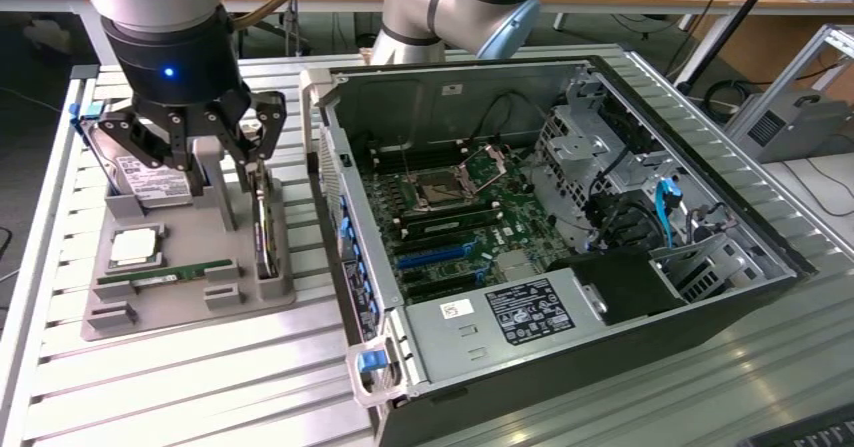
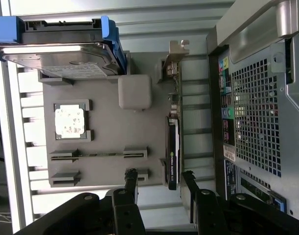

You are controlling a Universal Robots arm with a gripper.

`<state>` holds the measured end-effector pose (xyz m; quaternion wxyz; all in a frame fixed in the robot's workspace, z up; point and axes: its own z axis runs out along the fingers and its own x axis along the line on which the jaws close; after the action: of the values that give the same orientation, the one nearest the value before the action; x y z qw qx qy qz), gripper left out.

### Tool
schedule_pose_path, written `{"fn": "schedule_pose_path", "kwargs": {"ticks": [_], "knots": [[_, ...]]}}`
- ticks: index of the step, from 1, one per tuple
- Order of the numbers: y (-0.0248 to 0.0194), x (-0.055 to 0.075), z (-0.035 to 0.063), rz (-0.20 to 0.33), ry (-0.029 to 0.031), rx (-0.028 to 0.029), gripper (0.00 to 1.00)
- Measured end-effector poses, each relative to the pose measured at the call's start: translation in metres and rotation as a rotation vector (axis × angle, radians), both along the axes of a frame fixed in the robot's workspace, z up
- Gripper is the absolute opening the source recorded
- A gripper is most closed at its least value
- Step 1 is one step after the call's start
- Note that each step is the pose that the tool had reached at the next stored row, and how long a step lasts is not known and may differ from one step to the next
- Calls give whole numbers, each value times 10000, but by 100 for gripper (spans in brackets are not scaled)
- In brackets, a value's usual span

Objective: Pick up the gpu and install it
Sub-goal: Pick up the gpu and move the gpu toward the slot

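Observation:
The gpu (image 1: 271, 235) stands on its edge in a slot along the side of the grey holder tray (image 1: 180, 312) nearest the computer case. From the wrist it shows as a thin dark card (image 2: 172, 147) with a silver end bracket (image 2: 176, 54). My gripper (image 1: 214, 157) hangs open above the tray, over the card's end away from the bracket. In the wrist view the gripper (image 2: 160, 177) has its two black fingers on either side of the card's line, above it and not touching. Nothing is held.
The tray also carries a hard drive (image 1: 140, 172) in a blue caddy, a CPU (image 1: 134, 247) and a RAM stick (image 1: 167, 277). The open computer case (image 1: 574, 77) lies right beside the tray with its motherboard (image 1: 461, 217) exposed. All rest on a slatted metal table (image 1: 200, 387).

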<state>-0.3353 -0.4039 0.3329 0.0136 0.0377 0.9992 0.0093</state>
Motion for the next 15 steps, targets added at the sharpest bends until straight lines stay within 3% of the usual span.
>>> {"fn": "schedule_pose_path", "kwargs": {"ticks": [15], "knots": [[-2,0,-29,0,0,-47,48]]}}
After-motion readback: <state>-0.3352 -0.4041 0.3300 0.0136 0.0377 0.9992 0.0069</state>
